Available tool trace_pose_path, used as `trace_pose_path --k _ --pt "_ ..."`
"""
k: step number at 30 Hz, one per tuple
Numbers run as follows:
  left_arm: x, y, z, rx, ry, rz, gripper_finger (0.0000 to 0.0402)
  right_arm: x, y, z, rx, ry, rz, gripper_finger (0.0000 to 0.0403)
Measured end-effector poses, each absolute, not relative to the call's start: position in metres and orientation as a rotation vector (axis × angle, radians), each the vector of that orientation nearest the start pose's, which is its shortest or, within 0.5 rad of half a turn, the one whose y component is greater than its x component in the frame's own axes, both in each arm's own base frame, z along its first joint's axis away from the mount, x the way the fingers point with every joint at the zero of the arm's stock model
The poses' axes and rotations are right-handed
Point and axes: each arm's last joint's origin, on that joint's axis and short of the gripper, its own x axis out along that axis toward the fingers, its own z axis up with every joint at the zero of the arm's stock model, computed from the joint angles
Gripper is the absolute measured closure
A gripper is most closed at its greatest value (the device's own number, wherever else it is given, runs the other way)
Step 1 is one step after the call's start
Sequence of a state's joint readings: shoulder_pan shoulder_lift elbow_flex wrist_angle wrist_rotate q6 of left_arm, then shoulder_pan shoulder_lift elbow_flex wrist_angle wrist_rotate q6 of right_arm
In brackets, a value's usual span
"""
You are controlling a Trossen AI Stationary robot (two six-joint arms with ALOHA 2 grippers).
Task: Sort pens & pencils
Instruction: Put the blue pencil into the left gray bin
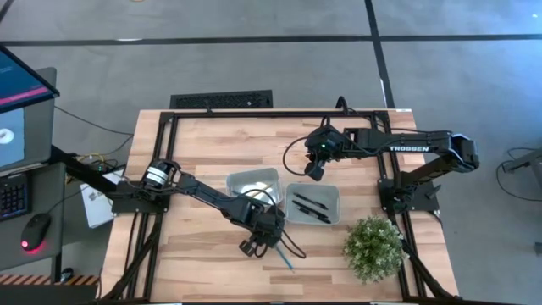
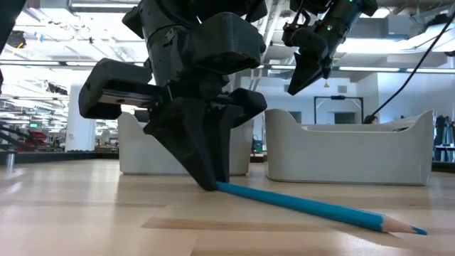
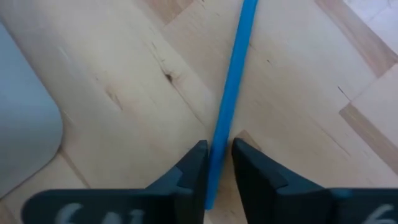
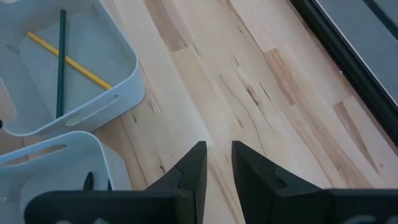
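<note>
A blue pencil (image 1: pixel 286 257) lies on the wooden table near its near edge, sharpened tip toward the low camera (image 2: pixel 313 208). My left gripper (image 3: pixel 219 152) stands over its blunt end, closing on it. Two white bins sit mid-table. The left bin (image 1: pixel 241 180) holds a yellow pencil (image 4: pixel 74 62) and a dark green pencil (image 4: pixel 60 68). The right bin (image 1: pixel 335 191) holds black pens (image 1: pixel 310 206). My right gripper (image 1: pixel 313 174) hovers above the table just beyond the pens' bin, part open and holding nothing (image 4: pixel 219 152). My left gripper has the blue pencil near its blunt end (image 3: pixel 217 146) between its two fingers. They come from above, pointing down, one on each side of the shaft (image 2: pixel 213 181). The rest of the pencil lies along the table, tip (image 2: pixel 416 229) toward the near edge.
A potted plant (image 1: pixel 373 246) stands near the table's right near corner, beside the right arm's base. A black frame (image 1: pixel 279 112) runs along the table's edges. Bare wood lies left of the bins and along the far side.
</note>
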State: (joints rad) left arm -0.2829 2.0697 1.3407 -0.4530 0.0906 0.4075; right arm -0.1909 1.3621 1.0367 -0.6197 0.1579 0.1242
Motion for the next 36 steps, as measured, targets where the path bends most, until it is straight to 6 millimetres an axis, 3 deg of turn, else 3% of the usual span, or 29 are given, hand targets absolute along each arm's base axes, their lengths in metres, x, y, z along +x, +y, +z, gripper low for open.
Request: trace_pose_path --k 11,30,36 --pt "0.389 -0.116 0.127 0.511 1.089 -0.584 0.0392 0.267 -0.056 0.262 0.129 0.928 -0.381 0.0308" --pt "0.388 -0.121 0.128 0.456 1.093 -0.563 0.0391 0.267 -0.056 0.262 0.129 0.928 -0.381 0.0308" --pt "0.382 -0.125 0.138 0.454 1.102 -0.552 0.0391 0.267 -0.056 0.262 0.129 0.928 -0.381 0.0308"
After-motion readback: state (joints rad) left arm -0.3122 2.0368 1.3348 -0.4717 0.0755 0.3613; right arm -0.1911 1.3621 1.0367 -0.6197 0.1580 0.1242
